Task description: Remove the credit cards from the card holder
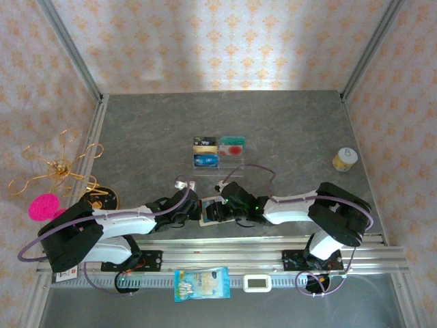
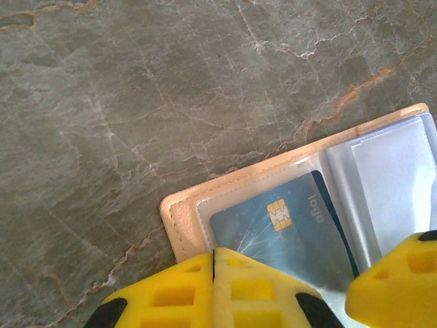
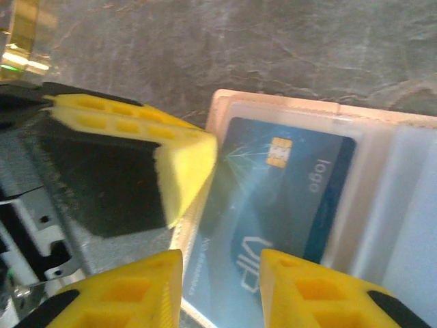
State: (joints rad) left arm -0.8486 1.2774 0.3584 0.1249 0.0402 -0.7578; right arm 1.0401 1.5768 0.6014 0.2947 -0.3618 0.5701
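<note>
We see the holder [image 1: 209, 211] lying open on the table [image 1: 136, 137] near its front edge, between the two grippers. A blue card [image 2: 287, 232] sits in its leftmost clear pocket, chip side up. In the right wrist view its near end seems to reach the pocket's mouth, though we cannot tell whether it has begun to slide out.

The left gripper [image 2: 213, 263] has its jaws pressed fully together with nothing between them. Its tips rest on the holder's tan border, which we read as pinning it down. The right gripper [image 3: 222, 263] hovers over the card's near end with its jaws partly apart. The card shows through the gap, and we do not see them gripping it.

Farther back, well apart from the holder, a clear rack [image 1: 240, 156] carries several cards [image 1: 205, 161] (black, gold, blue and a teal one with red). We judge most of the job done. The pocket next to the blue card looks empty, so this card appears to be the last, though we cannot see every pocket. What remains is to draw it free and set it aside.
</note>
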